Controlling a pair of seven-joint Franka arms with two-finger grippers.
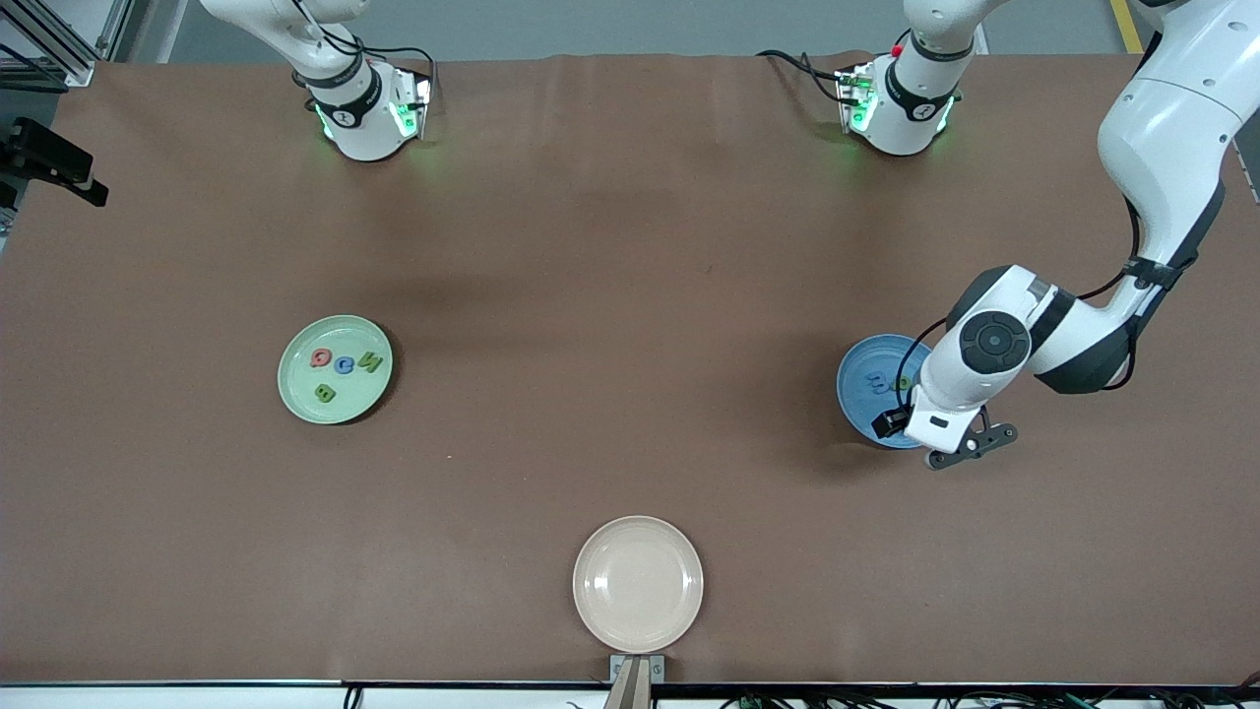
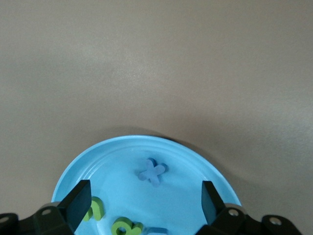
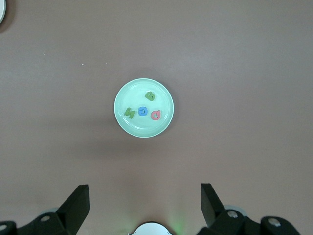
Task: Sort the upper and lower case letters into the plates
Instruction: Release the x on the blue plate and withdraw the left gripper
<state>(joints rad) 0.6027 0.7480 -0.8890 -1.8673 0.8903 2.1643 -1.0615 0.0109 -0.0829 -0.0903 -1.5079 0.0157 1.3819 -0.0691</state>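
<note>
An empty cream plate point(image 1: 638, 583) is sitting nearest the camera, while farther up the table the left gripper point(image 2: 146, 203) is hovering, jaws wide and empty, over the blue plate point(image 1: 861, 379) holding a blue x point(image 2: 152, 172) and green letters point(image 2: 124, 227). Four more letters point(image 1: 344, 363) are lying in the mint plate point(image 1: 335, 369) toward the right arm's end; they look light, stiff and chunky, best pinched across their flat sides. The right gripper point(image 3: 145, 205) is waiting high above, fingers wide apart.

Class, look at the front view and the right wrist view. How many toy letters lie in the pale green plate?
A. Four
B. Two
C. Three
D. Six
A. The green plate holds four letters: one red, one blue and two green, seen in both the front and right wrist views.
</note>
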